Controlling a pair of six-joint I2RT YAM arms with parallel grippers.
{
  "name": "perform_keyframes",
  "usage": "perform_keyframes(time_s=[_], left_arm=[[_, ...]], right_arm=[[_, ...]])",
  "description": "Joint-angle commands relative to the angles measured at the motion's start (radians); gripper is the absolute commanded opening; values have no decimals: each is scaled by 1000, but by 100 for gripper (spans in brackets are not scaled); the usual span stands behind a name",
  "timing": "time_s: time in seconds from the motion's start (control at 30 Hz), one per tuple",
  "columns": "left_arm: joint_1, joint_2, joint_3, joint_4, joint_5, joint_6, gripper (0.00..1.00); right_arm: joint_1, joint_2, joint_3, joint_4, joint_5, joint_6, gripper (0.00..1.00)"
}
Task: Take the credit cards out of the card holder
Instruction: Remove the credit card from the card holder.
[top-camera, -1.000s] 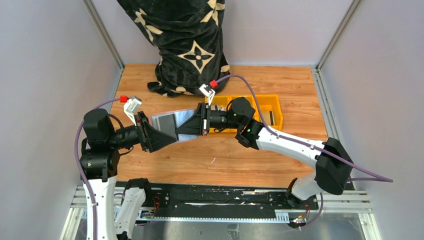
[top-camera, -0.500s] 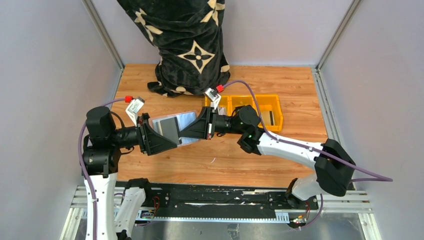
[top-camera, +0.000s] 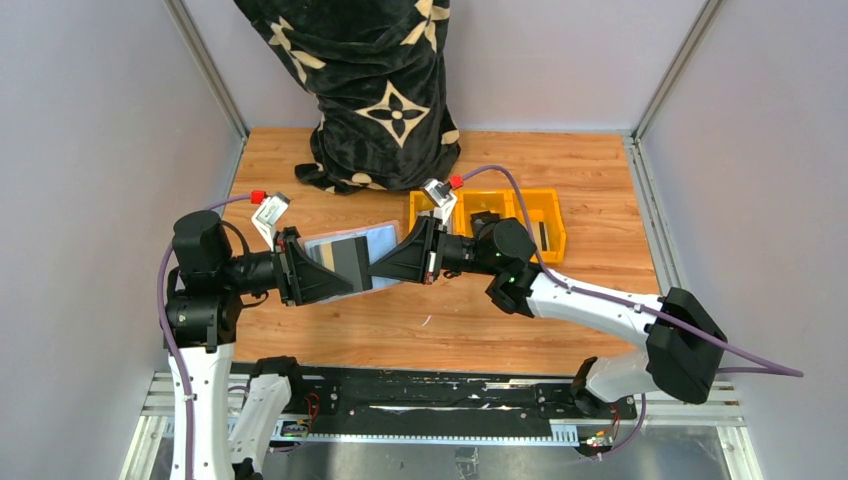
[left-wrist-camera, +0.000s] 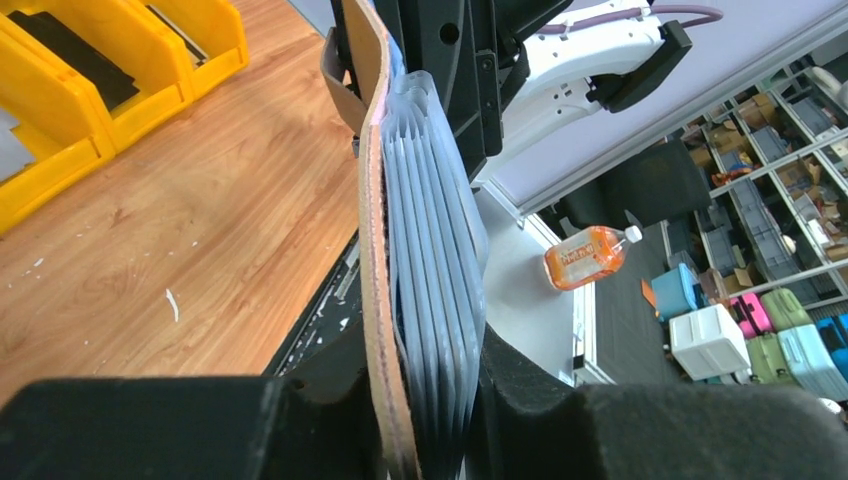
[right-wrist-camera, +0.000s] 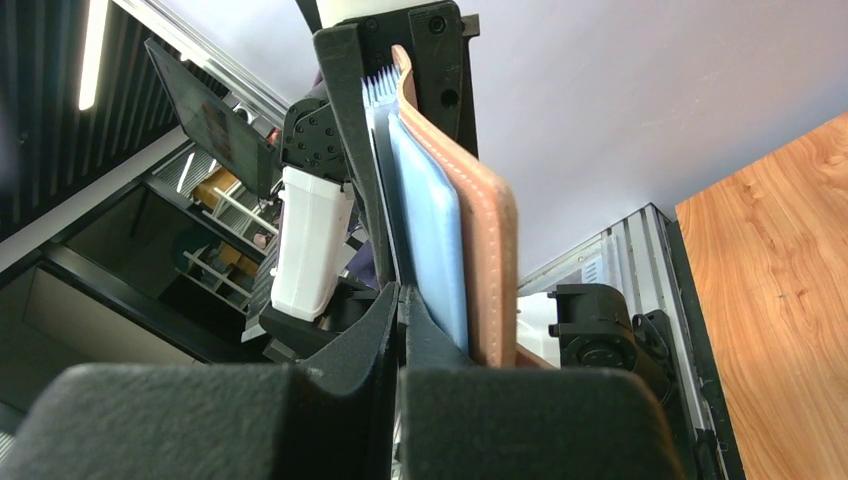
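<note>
Top: L gripper (top-camera: 348, 275) and R gripper (top-camera: 378, 268) are meeting tip to tip, holding the card holder (top-camera: 345, 255) in the air betw them. L wrist: jaws are clamping its full thickness. R wrist: jaws are pinching fully shut on one thin inner sheet, blue plastic sleeves sitting just beside its tip. Prob best: L gripping firm, R pulling straight back, slowly, no twist.
</note>
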Motion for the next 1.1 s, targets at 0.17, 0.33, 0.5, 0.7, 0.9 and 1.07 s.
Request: perform_keyframes(time_s=[0.17,0.33,0.5,0.7,0.9,1.07], left_arm=[[-6,-16,20,-5,5,-18,22],[-6,-29,10,-5,-11,-22,21],[-6,-34,15,-5,-14,-23,21],[-6,-35,28,-5,-12,-29,22],[-6,-36,38,-5,-11,-39,22],[-7,-39,46,-5,-12,-42,22]], right_arm=[[2,4,40,32,-7,-2,35],[6,56,110,55,-33,14,51],[10,98,129,108,-50,52,39],[0,71,79,136,-43,57,8],[-48,-4,18,119,-35,25,0],[-88,-58,-23,87,-54,12,0]])
